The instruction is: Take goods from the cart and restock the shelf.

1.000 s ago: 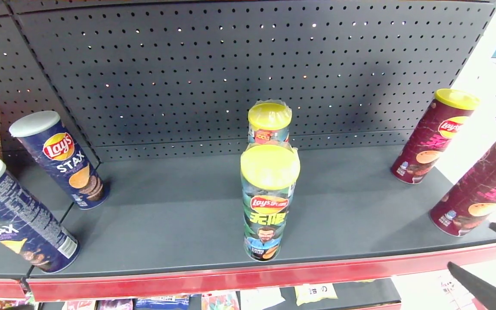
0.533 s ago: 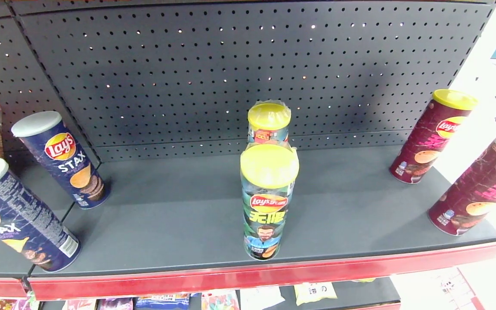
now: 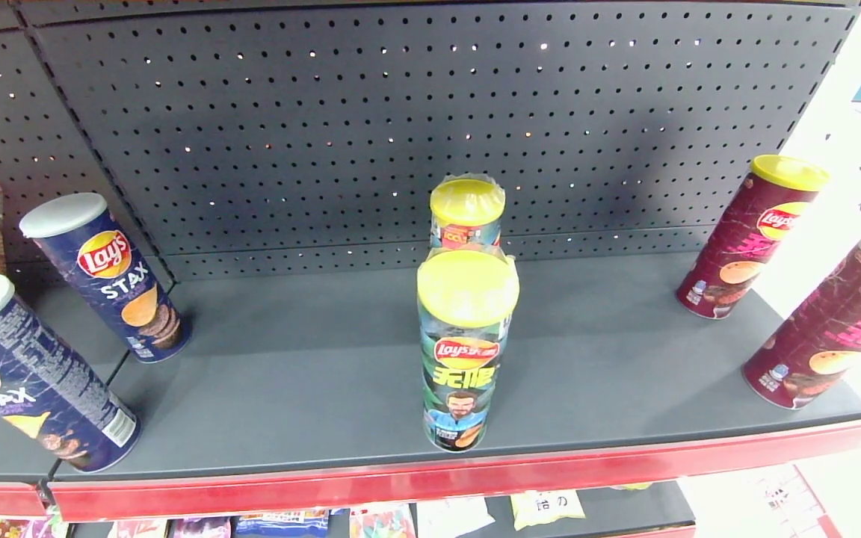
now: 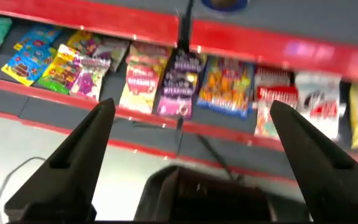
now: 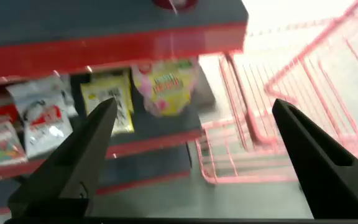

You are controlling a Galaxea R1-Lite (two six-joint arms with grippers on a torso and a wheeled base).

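On the dark grey shelf (image 3: 311,373) stand several chip cans. Two green cans with yellow lids are in the middle, one at the front (image 3: 466,351) and one behind it (image 3: 468,213). Two maroon cans (image 3: 748,235) (image 3: 830,329) stand at the right end, two blue cans (image 3: 105,276) (image 3: 27,377) at the left. My left gripper (image 4: 191,104) is open and holds nothing, facing lower shelves of snack bags (image 4: 142,78). My right gripper (image 5: 194,104) is open and holds nothing, low beside the pink wire cart (image 5: 253,179).
A perforated back panel (image 3: 400,127) closes the shelf behind. A red price rail (image 3: 438,478) runs along its front edge. Wide bare stretches of shelf lie on both sides of the middle cans. Snack bags (image 5: 42,121) lie on lower shelves next to the cart.
The right gripper's black fingers, seen at the head view's lower right one second ago, have dropped out of that view. The cans have not moved.
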